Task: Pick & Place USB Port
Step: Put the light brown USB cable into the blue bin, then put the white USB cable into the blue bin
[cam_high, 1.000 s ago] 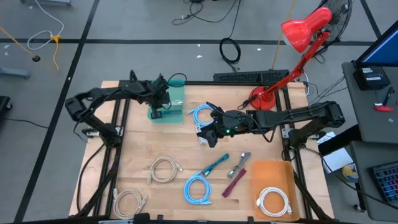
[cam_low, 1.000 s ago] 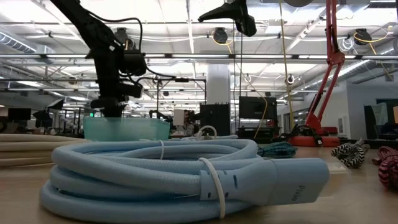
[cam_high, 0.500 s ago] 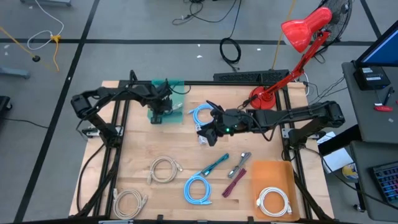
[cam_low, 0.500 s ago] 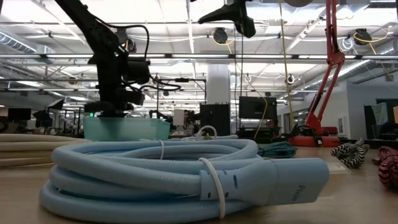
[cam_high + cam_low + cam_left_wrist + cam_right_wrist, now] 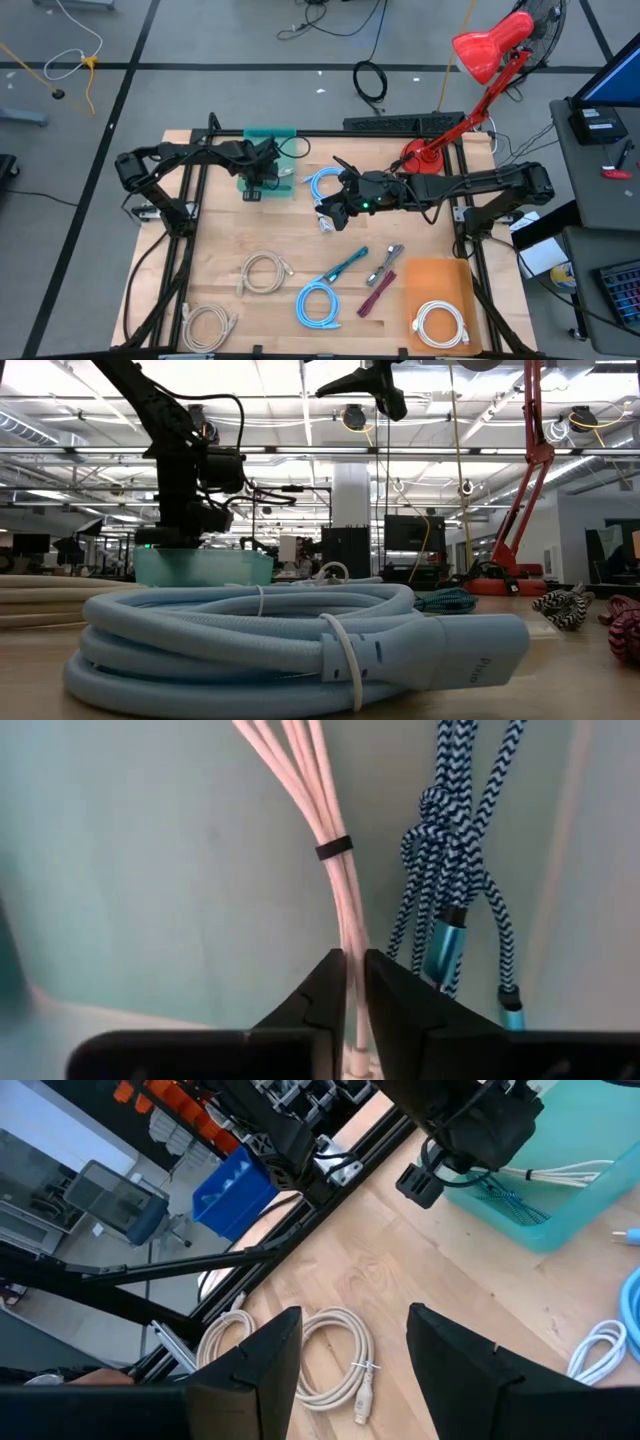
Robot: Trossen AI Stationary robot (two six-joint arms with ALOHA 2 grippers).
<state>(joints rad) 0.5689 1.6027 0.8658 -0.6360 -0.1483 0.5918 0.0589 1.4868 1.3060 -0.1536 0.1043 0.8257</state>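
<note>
A bundled white USB cable (image 5: 330, 810), tied with a black band, lies on the floor of the teal bin (image 5: 283, 150) at the table's far left. A blue braided cable (image 5: 455, 860) lies beside it in the bin. My left gripper (image 5: 355, 980) reaches down into the bin (image 5: 200, 567) and is shut on the white cable. My right gripper (image 5: 350, 1350) hovers high over the middle of the table (image 5: 328, 212), open, with nothing between its fingers. My left gripper pinches the white cable's strands (image 5: 352, 942) between its two fingers, a little short of the black band (image 5: 335, 848). The fingers come from above, pointing steeply down. The rest of the bundle runs away from them along the bin's floor.
A light blue coil (image 5: 322, 183) lies beside the bin under the right arm. Another light blue coil (image 5: 318, 303), two beige coils (image 5: 262, 272) (image 5: 208, 325), a teal braided cable (image 5: 345, 265) and a white coil (image 5: 440, 323) on an orange mat lie nearer. A red lamp (image 5: 470, 60) stands far right.
My left gripper has gone a little toward the table's near edge and down, deeper into the teal bin, with the white cable. My right gripper has kept still.
</note>
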